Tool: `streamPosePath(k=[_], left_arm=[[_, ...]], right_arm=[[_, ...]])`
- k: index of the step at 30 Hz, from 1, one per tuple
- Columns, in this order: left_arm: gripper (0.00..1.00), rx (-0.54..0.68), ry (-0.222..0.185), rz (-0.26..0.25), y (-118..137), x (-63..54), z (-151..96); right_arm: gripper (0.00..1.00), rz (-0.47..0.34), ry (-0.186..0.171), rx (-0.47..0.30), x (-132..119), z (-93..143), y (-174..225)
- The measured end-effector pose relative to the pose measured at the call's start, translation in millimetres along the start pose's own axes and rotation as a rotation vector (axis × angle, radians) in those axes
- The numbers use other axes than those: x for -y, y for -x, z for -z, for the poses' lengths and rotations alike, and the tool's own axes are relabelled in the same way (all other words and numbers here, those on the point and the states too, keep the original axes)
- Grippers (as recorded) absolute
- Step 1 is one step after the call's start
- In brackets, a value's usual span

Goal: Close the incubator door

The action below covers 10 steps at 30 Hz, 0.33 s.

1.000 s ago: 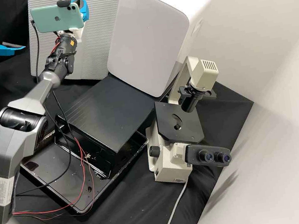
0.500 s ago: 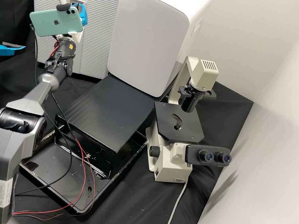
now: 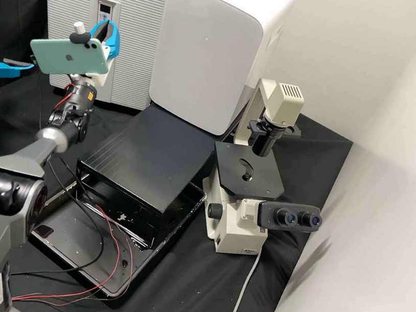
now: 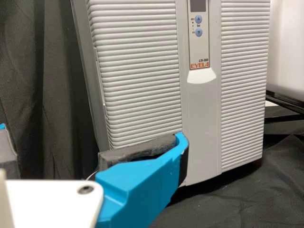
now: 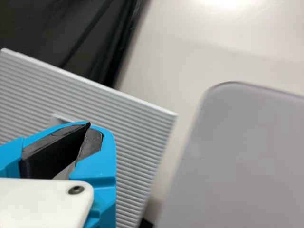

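The pale ridged incubator door (image 3: 139, 49) stands at the back in the high view, its face also in the left wrist view (image 4: 137, 76) and the right wrist view (image 5: 137, 152). No gap shows along its edge; whether it is fully latched I cannot tell. In front of the door, apart from it, is my right gripper (image 3: 106, 26), under a green phone; its two fingertips meet in the right wrist view (image 5: 89, 125), nothing held. At the far left, my left gripper (image 3: 12, 51) has its fingers spread wide, pointing at the door from a distance (image 4: 95, 145), holding nothing.
A tall white cabinet-like device (image 3: 206, 53) stands right of the incubator, with a black sloping board (image 3: 151, 153) before it. A black tray (image 3: 72, 257) lies in front. A microscope (image 3: 249, 171) stands on the right. Loose cables hang beneath the right arm.
The incubator door's left edge has swung back toward its body. My right gripper has drawn off from the door, toward the front left, uncovering the control panel. The left arm has kept still.
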<state>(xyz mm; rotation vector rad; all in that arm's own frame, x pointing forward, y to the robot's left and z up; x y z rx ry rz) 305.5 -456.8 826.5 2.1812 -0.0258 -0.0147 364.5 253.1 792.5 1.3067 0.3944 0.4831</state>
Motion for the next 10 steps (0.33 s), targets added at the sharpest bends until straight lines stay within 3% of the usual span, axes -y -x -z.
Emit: streamPosePath(k=[6, 10], left_arm=[[1.0, 0.0, 0.0, 0.0, 0, 0.0, 0], [1.0, 0.0, 0.0, 0.0, 0, 0.0, 0]], right_arm=[[1.0, -0.114, 0.011, -0.004, -8, -2, 42], [1.0, -0.149, -0.03, 0.007, -10, -16, 59]])
